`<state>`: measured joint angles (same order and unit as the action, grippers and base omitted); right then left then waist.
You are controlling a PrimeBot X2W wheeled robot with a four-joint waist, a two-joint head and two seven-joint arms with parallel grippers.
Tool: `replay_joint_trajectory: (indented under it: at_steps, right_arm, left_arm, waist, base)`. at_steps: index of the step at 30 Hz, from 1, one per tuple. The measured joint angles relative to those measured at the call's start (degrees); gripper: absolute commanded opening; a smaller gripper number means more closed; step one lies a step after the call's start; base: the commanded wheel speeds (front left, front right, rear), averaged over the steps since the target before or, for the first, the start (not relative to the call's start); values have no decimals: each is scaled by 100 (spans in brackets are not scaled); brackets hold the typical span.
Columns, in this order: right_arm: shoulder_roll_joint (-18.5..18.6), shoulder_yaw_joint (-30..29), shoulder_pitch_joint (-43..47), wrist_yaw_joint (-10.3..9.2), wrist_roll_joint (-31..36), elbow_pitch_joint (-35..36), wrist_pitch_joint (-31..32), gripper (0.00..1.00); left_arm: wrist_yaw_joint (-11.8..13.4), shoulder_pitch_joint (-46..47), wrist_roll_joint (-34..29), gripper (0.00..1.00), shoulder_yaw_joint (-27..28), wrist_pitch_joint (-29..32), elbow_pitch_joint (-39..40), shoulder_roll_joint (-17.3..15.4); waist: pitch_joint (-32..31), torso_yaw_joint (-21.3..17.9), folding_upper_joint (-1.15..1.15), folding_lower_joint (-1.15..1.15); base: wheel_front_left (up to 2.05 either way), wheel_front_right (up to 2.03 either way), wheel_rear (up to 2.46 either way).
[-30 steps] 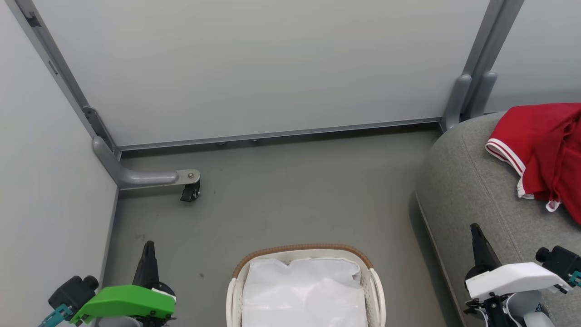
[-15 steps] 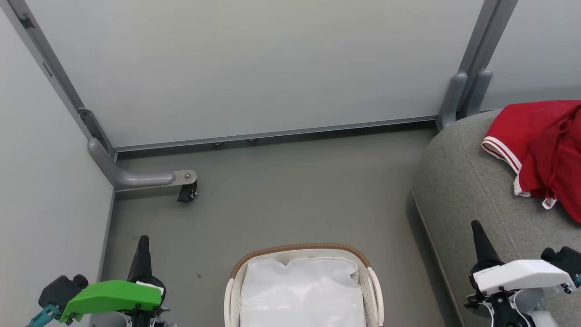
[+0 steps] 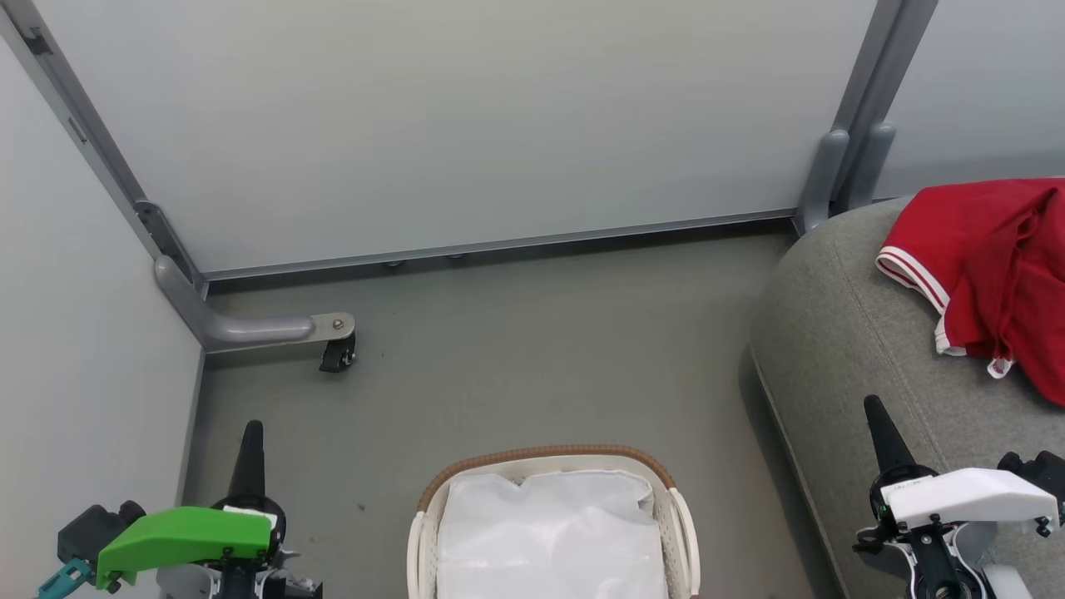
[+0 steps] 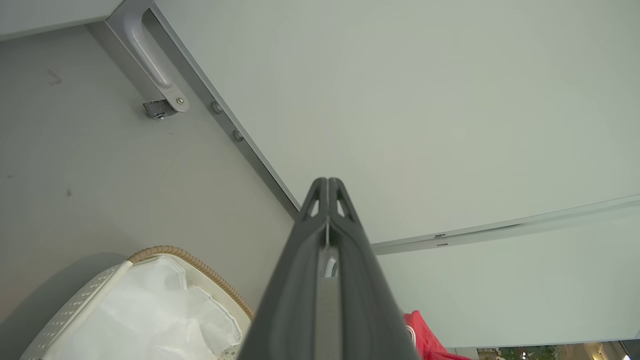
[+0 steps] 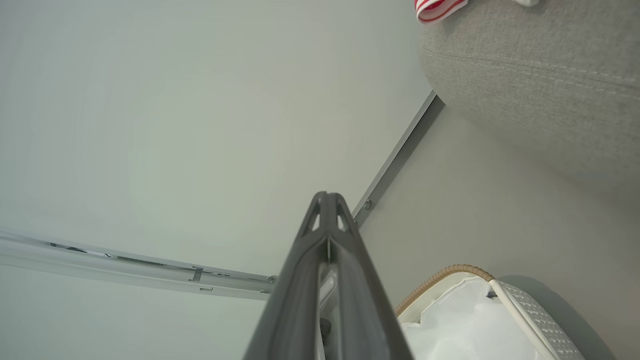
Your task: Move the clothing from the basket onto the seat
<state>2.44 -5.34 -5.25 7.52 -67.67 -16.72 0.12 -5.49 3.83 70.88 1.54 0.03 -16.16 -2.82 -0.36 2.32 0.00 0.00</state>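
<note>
Bright red soft clothing with white-striped trim [image 3: 990, 266] lies in one heap on the one large grey woven upholstered seat [image 3: 840, 333], at one o'clock from the right gripper [image 3: 872, 405], well apart. Two grippers, fingers pressed together, empty. The left gripper [image 3: 252, 427] hangs at nine o'clock of the one cream perforated plastic basket [image 3: 545, 458], with its white cloth liner [image 3: 549, 532] showing.

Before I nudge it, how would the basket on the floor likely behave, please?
The basket looks like thin perforated plastic with a cloth liner, so probably light; on the smooth floor it would likely slide rather than tip.
</note>
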Motion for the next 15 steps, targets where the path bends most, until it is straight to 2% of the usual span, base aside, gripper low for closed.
replay_joint_trajectory:
  at_steps: [15]
  right_arm:
    - [10, -36, -10, -1, -781, 81, 202, 0]
  left_arm:
    - [-58, 44, 682, 0, 162, 212, 71, 0]
  waist:
    - [15, -64, 0, 0]
  base:
    - [0, 0, 0]
